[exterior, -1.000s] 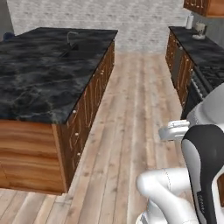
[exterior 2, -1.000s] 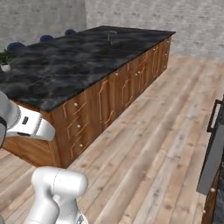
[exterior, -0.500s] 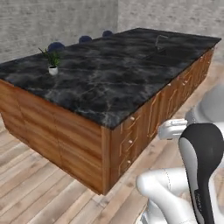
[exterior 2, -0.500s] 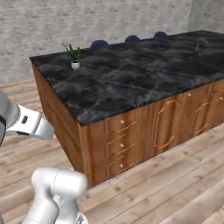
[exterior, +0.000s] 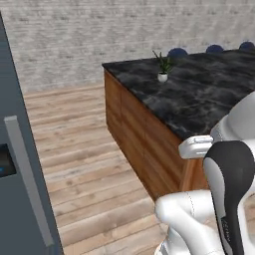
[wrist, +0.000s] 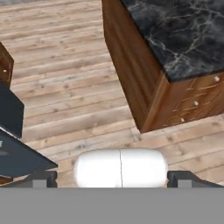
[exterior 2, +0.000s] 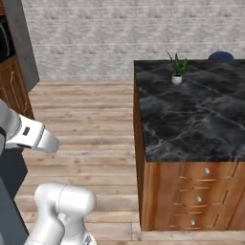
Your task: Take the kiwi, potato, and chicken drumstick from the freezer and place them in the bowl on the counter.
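Standing at the left edge of the left base view, the freezer [exterior: 20, 164] is showing a closed slate-grey door with a pale grey bar handle [exterior: 27, 179] running down its front. The counter [exterior 2: 191, 115] is sitting to the right, its glossy black marble top veined with white and overhanging brown wooden drawers [exterior 2: 198, 198]. A small potted plant [exterior 2: 177, 69] is standing near the counter's far edge. Bare plank floor [exterior: 84, 149] is stretching open between the freezer and the counter's corner. In the hand view the gripper [wrist: 118, 177] is holding its fingertips [wrist: 41, 178] spread wide, grasping nothing, above the floor.
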{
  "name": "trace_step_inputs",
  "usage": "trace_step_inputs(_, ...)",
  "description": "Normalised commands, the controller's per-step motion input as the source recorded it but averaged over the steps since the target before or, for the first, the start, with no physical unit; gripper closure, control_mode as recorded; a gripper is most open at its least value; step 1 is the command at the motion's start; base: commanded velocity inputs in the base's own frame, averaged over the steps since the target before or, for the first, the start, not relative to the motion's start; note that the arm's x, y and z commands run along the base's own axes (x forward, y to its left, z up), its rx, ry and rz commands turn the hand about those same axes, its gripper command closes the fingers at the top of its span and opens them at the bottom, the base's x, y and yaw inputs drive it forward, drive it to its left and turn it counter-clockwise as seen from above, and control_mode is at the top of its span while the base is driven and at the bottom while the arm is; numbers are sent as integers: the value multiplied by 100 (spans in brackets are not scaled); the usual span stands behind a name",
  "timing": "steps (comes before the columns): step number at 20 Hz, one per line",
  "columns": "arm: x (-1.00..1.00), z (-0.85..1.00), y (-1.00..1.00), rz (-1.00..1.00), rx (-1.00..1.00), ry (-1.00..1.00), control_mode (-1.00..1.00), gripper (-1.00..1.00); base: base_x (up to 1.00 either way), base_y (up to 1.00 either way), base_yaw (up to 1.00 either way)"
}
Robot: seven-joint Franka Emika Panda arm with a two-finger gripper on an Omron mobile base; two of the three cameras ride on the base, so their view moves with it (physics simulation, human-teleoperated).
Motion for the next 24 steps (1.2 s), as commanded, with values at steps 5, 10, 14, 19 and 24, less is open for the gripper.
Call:
trace_step_inputs(5,0,0,0,0,0,0,100,-100,88,2,26)
trace_step_inputs(10,0,0,0,0,0,0,100,-100,100,7,9)
trace_step_inputs(14,0,0,0,0,0,0,100,-100,100,1,17)
trace_step_inputs(19,0,0,0,0,0,0,100,-100,95,21,42)
trace_step_inputs(24,0,0,0,0,0,0,100,-100,87,1,74)
